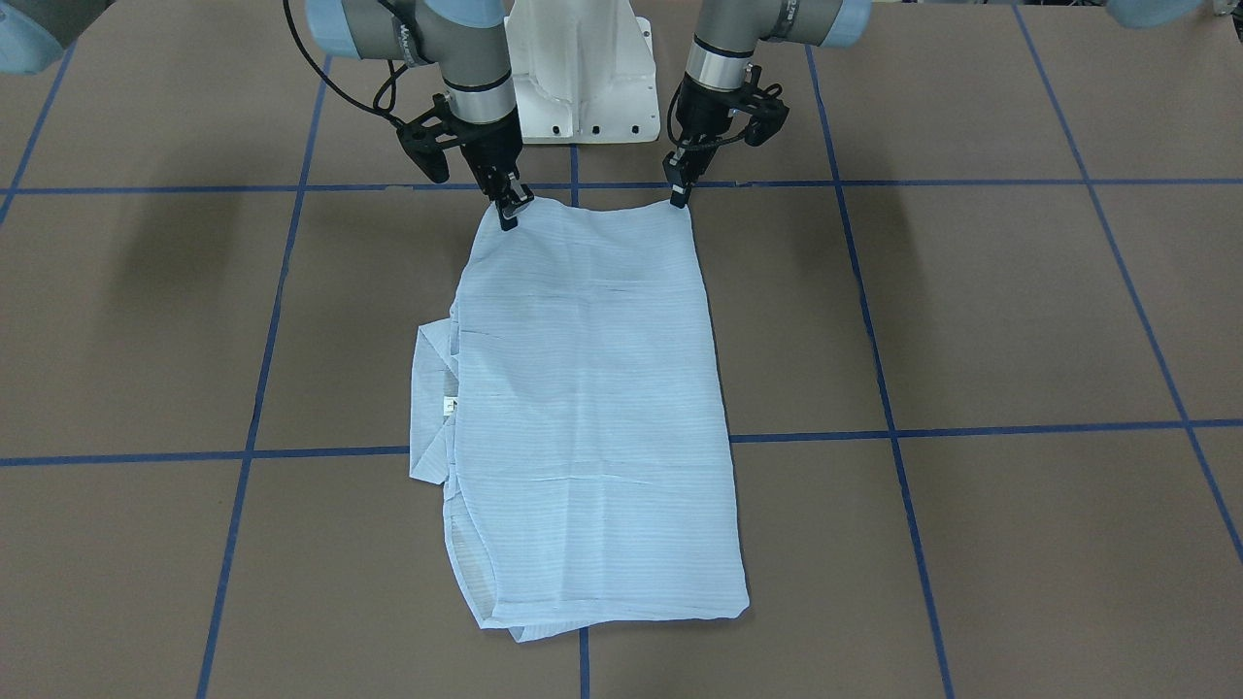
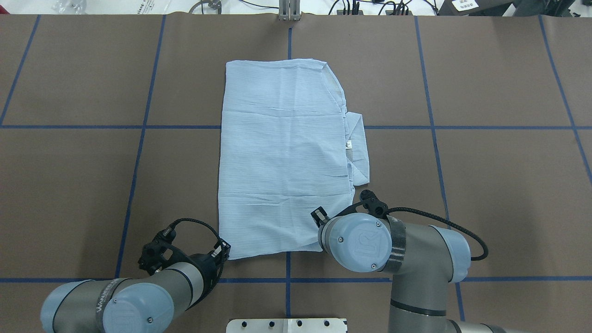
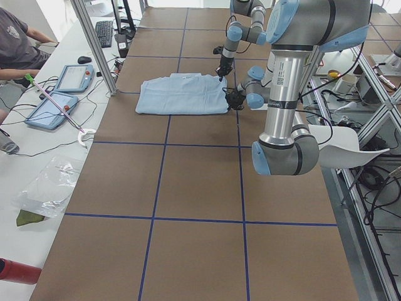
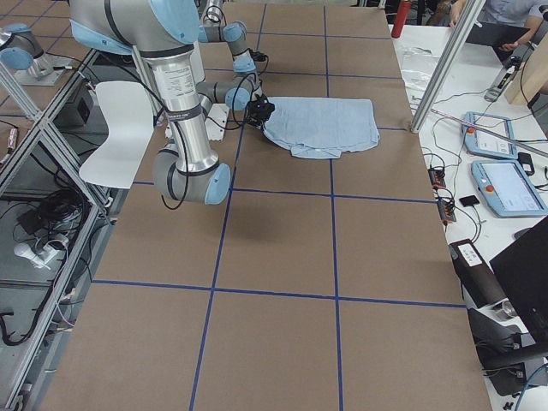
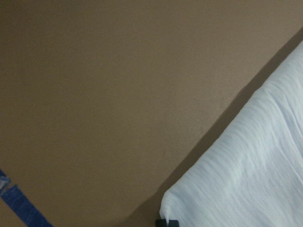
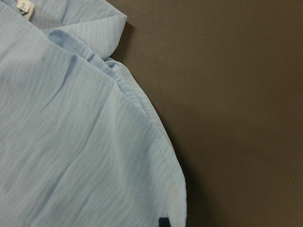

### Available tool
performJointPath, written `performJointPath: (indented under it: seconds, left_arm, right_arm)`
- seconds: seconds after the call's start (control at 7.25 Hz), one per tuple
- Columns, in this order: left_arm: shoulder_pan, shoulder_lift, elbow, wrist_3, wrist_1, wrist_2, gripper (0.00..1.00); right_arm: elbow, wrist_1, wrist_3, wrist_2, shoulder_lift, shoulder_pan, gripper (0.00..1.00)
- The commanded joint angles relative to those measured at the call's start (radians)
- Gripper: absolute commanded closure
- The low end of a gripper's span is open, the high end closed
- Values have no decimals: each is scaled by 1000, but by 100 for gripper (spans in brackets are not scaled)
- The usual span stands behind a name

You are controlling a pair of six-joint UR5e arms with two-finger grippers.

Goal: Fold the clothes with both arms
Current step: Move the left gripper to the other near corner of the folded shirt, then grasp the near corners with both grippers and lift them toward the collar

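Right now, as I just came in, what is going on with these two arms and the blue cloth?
Two robot arms are folding a pale blue shirt, which lies flat on the brown table as a long rectangle, its collar sticking out at one side. The left arm's fingers and the right arm's fingers each sit at a corner of the edge nearest the robot. They are pinching the cloth.
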Motion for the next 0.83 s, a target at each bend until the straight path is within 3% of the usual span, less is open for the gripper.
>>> performJointPath:
  seconds: [0.0,0.28,0.69]
  left_arm:
    - [17,1,-90,-10,42,-4,100]
    - [70,4,-185,-68,94,-5,100]
    - [98,2,-343,-119,203,-17,100]
  right_arm:
    - [25,-2,10,-2,-9,-2,100]
    - [181,-37,94,-8,-83,-43,100]
    - [383,-266,214,-12,-85,-104,100]
